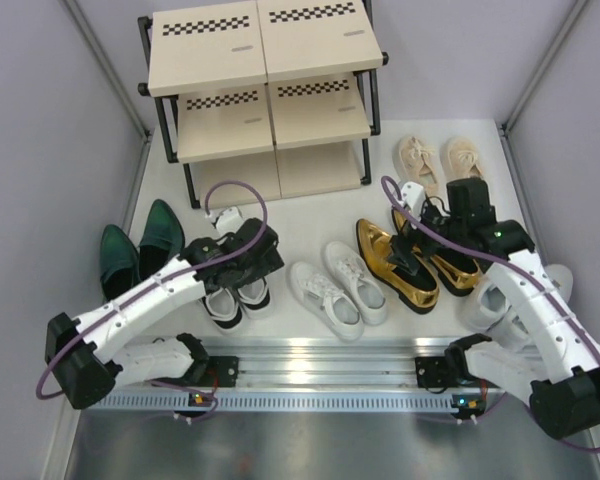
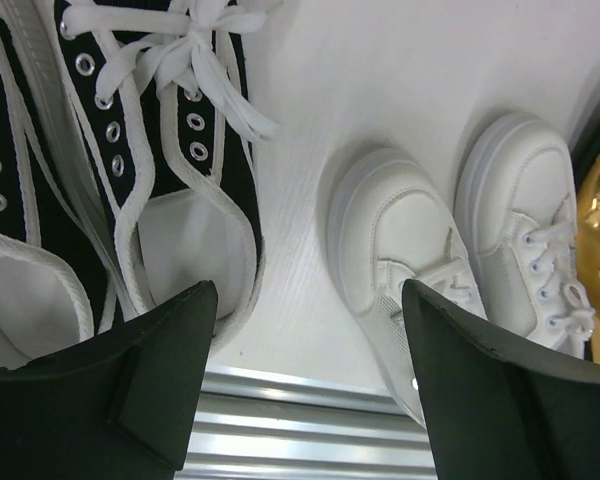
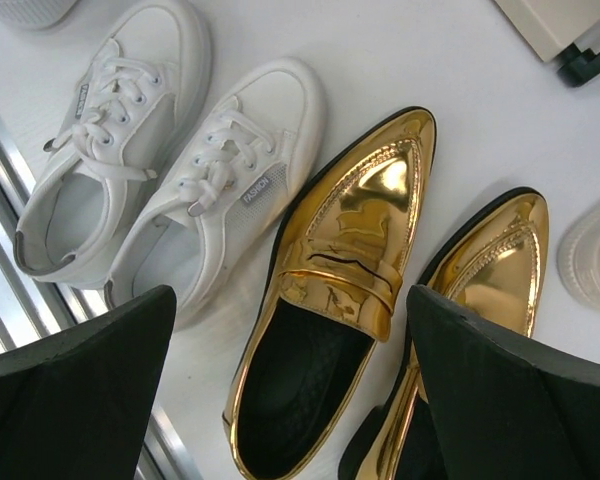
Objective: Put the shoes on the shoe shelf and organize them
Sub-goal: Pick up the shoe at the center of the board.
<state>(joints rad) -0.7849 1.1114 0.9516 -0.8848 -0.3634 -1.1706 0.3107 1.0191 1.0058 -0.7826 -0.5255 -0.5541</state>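
Left end effector point(image 2: 308, 300), spread, hangs above two black-and-white sneakers point(image 2: 210, 150); right end effector point(image 3: 290, 300), spread, above two gold loafers point(image 3: 360, 230).

gold loafers point(image 3: 365, 215): mirror-glossy | white lace-ups point(image 3: 230, 170): matt leather-look, mesh panels | black-and-white sneakers point(image 2: 225, 170): canvas cloth | counter point(image 2: 380, 70): matt white

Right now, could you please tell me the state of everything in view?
shoe shelf, upright, bare
black-and-white sneakers, on table, laced
white lace-ups, on table, tied
gold loafers, on table
green loafers, on table
beige sneakers, on table
chunky white sneakers, on table, partly hidden
left jaws, open, empty
right jaws, open, empty
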